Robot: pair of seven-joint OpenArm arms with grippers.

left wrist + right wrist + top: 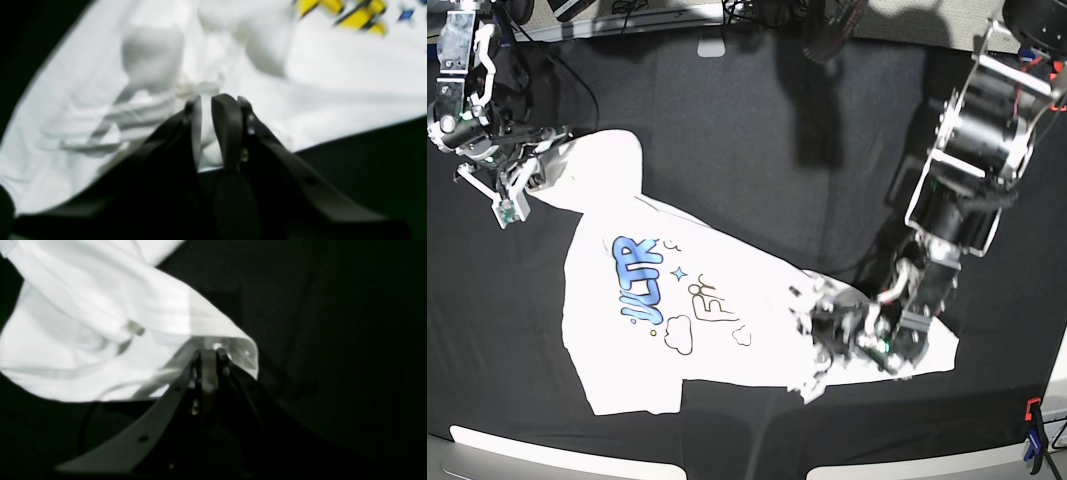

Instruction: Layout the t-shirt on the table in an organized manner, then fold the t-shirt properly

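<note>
The t-shirt (687,320) lies print-up on the black surface (757,130). My left end effector (206,100) is nearly closed, with white cloth below its fingers; my right end effector (209,353) pinches a sleeve. A red and blue clamp (1034,440) sits off past the shirt's corner.

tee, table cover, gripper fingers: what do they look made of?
t-shirt: thin white woven or knit cloth, matte; it creases and drapes softly, with a flat colour print. table cover: black matte cloth, no glare. Left gripper fingers: dark, smooth, slightly sheened, probably plastic or rubber, with small screws. Right gripper: looks the same, blurred.
</note>
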